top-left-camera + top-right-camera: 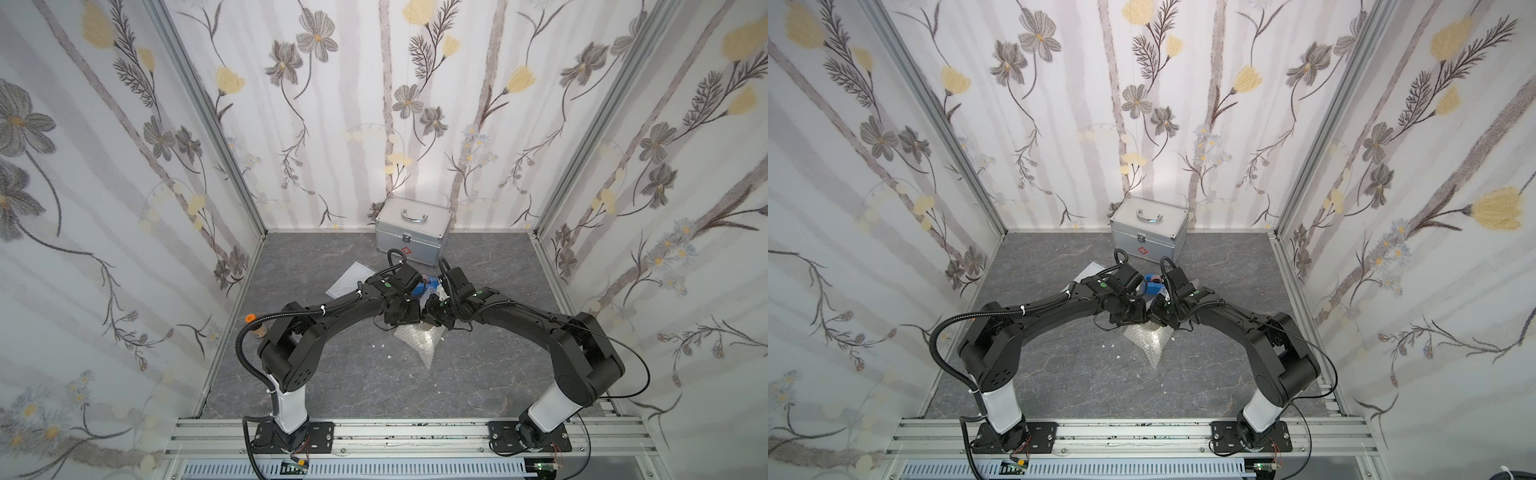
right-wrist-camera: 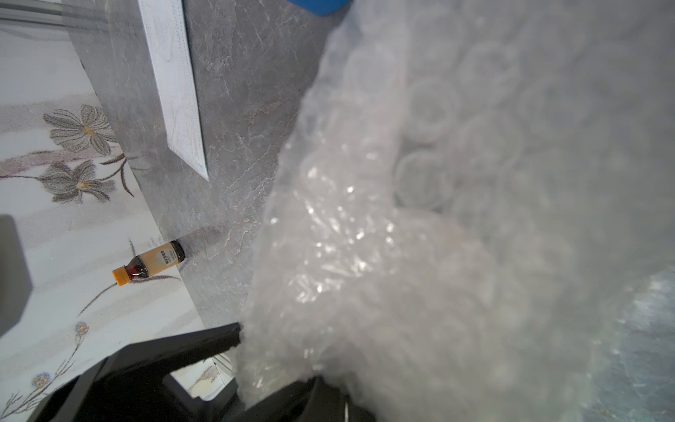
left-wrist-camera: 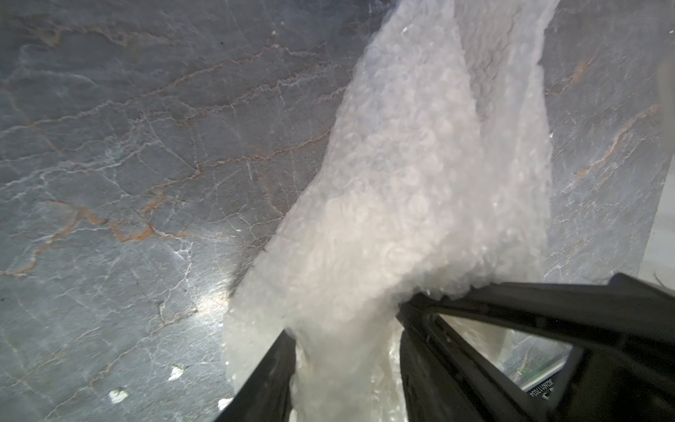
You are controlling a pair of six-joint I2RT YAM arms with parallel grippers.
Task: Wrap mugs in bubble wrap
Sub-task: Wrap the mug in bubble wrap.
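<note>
**A:** Where is the bubble wrap (image 1: 417, 341)?

**B:** Just below the middle of the frame in both top views, under the spot where the two wrists meet. It is a crumpled bunch, and its pointed end is aimed at the bottom edge. I cannot tell whether that tip rests on the grey marbled worktop (image 1: 332, 386).

**A:** The right fingers (image 2: 164, 354)?

**B:** Clenched on the wrap. In the right wrist view the sheet bunches straight out from between them.

**A:** And the left fingers (image 3: 264, 378)?

**B:** They stand apart, with a thick twist of wrap running between them. I cannot tell whether they press it.

**A:** Anything else on the worktop?

**B:** A silver case (image 1: 413, 232) stands against the back wall, above centre. A flat white packet (image 1: 347, 277) lies left of centre, partly under the left arm. Something blue (image 1: 430, 286) shows between the two forearms. A small brown bottle (image 1: 260, 330) with an orange cap stands at mid-left, behind the left elbow. A few white scraps (image 1: 388, 356) lie just left of the wrap.
</note>
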